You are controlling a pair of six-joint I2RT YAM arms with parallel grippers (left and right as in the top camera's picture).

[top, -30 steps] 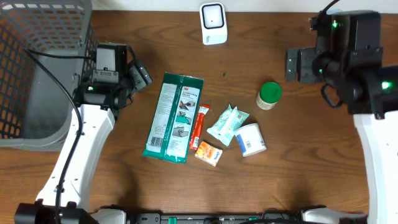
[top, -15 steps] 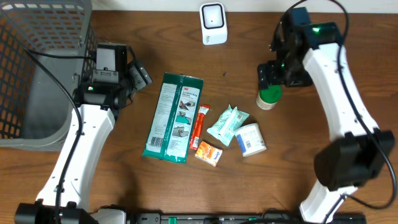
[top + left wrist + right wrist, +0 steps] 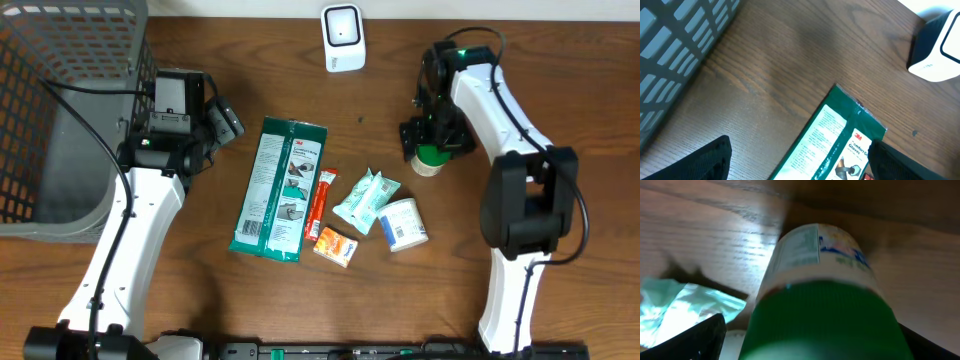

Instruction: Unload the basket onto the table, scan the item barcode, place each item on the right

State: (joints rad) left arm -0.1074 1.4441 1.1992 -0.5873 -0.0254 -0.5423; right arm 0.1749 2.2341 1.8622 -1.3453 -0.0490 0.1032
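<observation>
Green-capped white plastic bottle (image 3: 822,280) stands at the wooden table's (image 3: 420,300) three o'clock, between the right fingers (image 3: 695,340), spread wide, not gripping. Left fingers (image 3: 700,160) gape empty near the grey mesh basket (image 3: 60,60).

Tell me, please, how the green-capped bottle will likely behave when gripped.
The green-capped bottle looks rigid, so it should hold shape under a squeeze. Its round labelled body may slip or twist. Standing upright, it could tip if nudged sideways.

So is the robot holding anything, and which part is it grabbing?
Nothing is held yet. The right end effector is open, straddling the green-lidded jar near its lid; the left end effector is open too.
</observation>
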